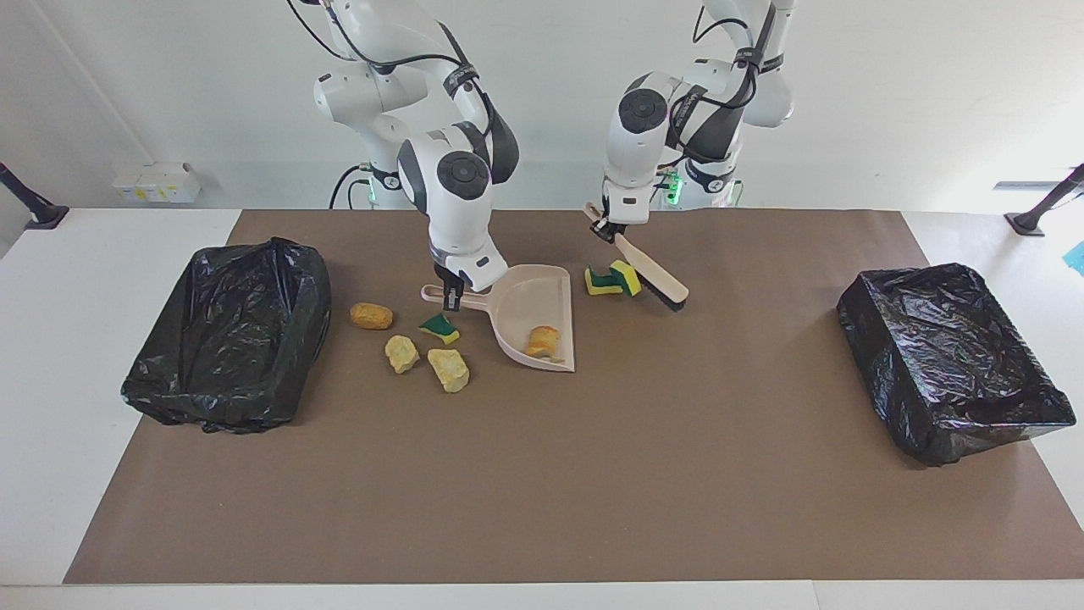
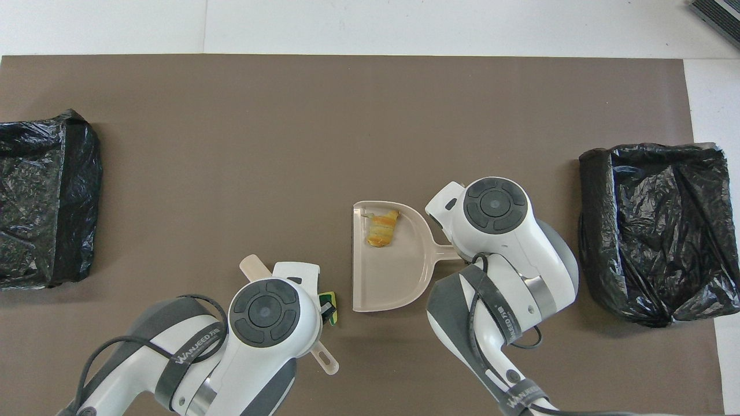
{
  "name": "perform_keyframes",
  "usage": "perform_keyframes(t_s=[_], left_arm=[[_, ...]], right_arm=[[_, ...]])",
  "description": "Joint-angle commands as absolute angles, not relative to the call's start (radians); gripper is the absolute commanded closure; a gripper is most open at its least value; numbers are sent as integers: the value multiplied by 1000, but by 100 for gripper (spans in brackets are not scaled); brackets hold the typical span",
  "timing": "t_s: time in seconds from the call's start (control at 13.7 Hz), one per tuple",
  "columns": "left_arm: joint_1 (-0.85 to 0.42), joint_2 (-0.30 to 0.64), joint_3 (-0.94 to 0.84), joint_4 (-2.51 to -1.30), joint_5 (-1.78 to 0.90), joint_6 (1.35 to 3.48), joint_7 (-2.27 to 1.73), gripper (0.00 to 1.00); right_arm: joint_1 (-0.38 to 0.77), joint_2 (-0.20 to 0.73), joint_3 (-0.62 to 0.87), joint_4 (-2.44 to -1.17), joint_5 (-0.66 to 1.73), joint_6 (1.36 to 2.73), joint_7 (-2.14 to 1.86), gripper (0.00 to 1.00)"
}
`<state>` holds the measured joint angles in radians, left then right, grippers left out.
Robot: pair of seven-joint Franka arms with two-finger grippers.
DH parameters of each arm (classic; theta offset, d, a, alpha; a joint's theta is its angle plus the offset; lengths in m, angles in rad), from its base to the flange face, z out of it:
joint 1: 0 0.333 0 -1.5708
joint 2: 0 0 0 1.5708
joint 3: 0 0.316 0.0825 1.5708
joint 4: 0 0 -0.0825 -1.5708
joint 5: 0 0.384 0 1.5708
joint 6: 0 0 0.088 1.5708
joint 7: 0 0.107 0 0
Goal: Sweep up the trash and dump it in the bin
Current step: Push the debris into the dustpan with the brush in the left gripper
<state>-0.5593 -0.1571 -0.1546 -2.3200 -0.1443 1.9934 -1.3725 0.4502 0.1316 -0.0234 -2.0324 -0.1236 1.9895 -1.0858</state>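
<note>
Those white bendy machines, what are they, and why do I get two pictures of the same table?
They are two robot arms, each ending in a two-finger gripper. One picture looks at the robots from across the table; the other looks down from above them, so everything appears turned around.

The right gripper is shut on the handle of a beige dustpan that rests on the brown mat. One orange foam chunk lies in the pan. The left gripper is shut on the handle of a beige brush, whose bristle end touches down beside two yellow-and-green sponge pieces.

Four more bits of trash wait beside the dustpan: three foam chunks and a green-faced sponge piece. A bin lined with a black bag stands at each end of the table.
</note>
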Motion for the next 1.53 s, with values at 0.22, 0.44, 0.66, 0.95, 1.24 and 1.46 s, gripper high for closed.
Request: perform_keyframes(t_s=[0.22,0.44,0.66,0.95,1.24,1.46], left_arm=[[-620,-198,-167,-2433,-166,2164,-1375,100],[-666,-149,-167,-2422,-222,2160,-1093,100],[-672,-98,-169,-2379,-264,2201,-1032,100],[-716,-92,-170,-2366,-270,2267,-971,100],[-753,-42,-172,-2303,-273,2377,-881,100],[-755,-9,-179,-2240,-275,2460,-900,100]], right_arm=[[431,127,-18,-2046,-141,2039,-1184,100],[431,127,-18,-2046,-141,2039,-1184,100],[431,127,-18,-2046,-141,2039,-1184,100],[431,127,-18,-2046,-141,2039,-1183,100],[431,127,-18,-2046,-141,2039,-1181,100],[431,127,-18,-2048,-140,2039,-1180,100]])
